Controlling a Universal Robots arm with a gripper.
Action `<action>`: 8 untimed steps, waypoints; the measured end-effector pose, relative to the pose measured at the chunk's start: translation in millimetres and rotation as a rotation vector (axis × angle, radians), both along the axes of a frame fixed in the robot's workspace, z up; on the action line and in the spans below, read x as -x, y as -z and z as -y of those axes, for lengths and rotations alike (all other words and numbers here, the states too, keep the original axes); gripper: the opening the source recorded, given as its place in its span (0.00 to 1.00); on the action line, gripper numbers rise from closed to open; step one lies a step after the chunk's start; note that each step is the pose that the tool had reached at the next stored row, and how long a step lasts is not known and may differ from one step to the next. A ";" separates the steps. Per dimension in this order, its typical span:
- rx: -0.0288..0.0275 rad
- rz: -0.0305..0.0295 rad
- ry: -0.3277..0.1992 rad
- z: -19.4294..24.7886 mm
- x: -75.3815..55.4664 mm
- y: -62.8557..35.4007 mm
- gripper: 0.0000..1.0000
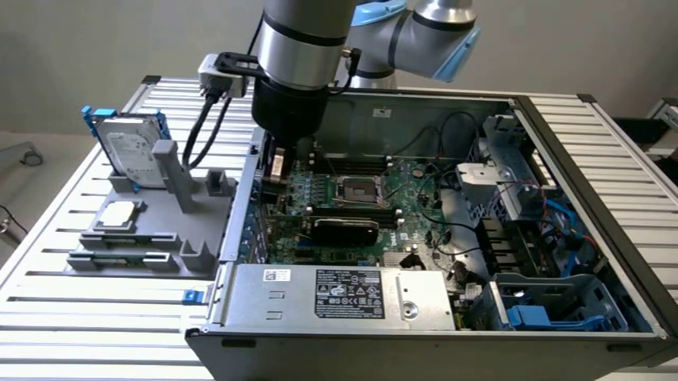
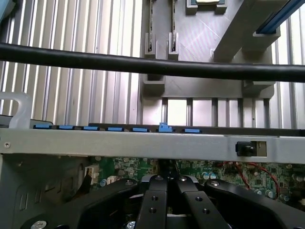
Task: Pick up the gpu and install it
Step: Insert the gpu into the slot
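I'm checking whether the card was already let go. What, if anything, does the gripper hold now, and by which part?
The gripper is shut, low inside the computer case over the motherboard. Whether it holds the gpu, or where, cannot be told.

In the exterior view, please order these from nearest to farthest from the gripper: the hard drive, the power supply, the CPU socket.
1. CPU socket, on the motherboard just beside the gripper.
2. Hard drive, standing outside the case toward the exterior view's left.
3. Power supply, along the case's near edge.
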State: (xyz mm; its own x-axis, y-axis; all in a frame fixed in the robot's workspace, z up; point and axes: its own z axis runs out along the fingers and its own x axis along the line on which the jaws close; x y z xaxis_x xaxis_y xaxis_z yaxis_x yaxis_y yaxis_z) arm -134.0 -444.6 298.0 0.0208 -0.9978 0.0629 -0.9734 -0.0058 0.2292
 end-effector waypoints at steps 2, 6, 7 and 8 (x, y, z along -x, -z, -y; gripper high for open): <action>0.0003 0.0001 0.007 0.0 0.0 0.9 0.11; 0.0025 0.0001 0.018 0.0 0.0 2.7 0.11; 0.0033 0.0001 0.020 0.0 0.0 3.1 0.11; 0.0041 0.0000 0.023 0.0 0.0 3.3 0.11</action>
State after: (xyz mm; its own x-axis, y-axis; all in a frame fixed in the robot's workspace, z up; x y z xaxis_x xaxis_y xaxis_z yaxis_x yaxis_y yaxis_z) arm -134.0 -444.7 294.7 -0.0017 -0.9978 0.0670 -0.9732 0.0170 0.2292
